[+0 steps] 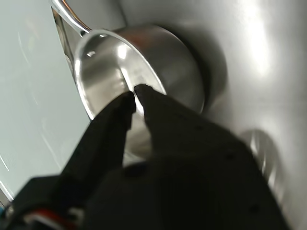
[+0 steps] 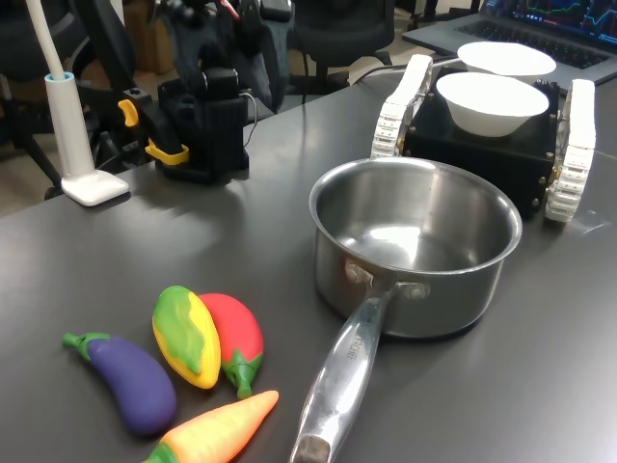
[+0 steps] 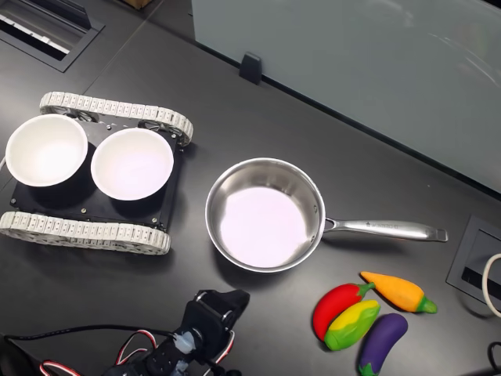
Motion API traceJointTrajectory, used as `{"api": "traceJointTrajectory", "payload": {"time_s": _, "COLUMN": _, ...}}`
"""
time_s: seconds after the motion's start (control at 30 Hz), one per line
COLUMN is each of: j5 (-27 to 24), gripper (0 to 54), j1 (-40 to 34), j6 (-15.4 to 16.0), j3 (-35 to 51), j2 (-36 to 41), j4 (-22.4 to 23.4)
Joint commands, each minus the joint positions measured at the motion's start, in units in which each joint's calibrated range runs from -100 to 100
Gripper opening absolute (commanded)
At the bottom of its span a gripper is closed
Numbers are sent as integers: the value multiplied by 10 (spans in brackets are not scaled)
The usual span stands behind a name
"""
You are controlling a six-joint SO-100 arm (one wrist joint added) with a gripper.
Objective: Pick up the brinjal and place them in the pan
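Note:
The brinjal (image 2: 130,381), purple with a green stem cap, lies on the dark table near the front left corner in the first exterior view; in the second exterior view the brinjal (image 3: 383,341) is at the lower right. The steel pan (image 2: 434,299) stands empty mid-table, its long handle (image 3: 383,229) pointing to the second exterior view's right. My gripper (image 1: 134,93) is shut with nothing between its fingers, and the wrist view shows the pan (image 1: 172,62) beyond the tips. The folded arm (image 3: 211,321) sits at the table edge, well apart from both.
A red chilli (image 2: 236,333), a yellow-green pepper (image 2: 185,336) and an orange carrot (image 2: 217,434) lie bunched beside the brinjal. Two white bowls (image 3: 47,149) (image 3: 131,163) rest on a black tracked vehicle (image 2: 482,159) behind the pan. A white lamp base (image 2: 92,183) stands far left.

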State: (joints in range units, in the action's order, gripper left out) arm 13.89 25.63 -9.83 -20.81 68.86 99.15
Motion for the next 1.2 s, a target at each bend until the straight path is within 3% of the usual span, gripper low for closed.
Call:
{"api": "traceJointTrajectory", "payload": {"time_s": 0.0, "j5": 16, "gripper": 1, "j1": 44, "j6": -4, "j3": 83, "j2": -35, "j4": 5}}
{"api": "traceJointTrajectory", "payload": {"time_s": 0.7, "j5": 111, "gripper": 2, "j1": 276, "j6": 1, "j3": 262, "j2": -201, "j4": -23}}
{"api": "traceJointTrajectory", "payload": {"time_s": 1.17, "j5": 172, "gripper": 2, "j1": 339, "j6": 5, "j3": 320, "j2": -306, "j4": -58}}
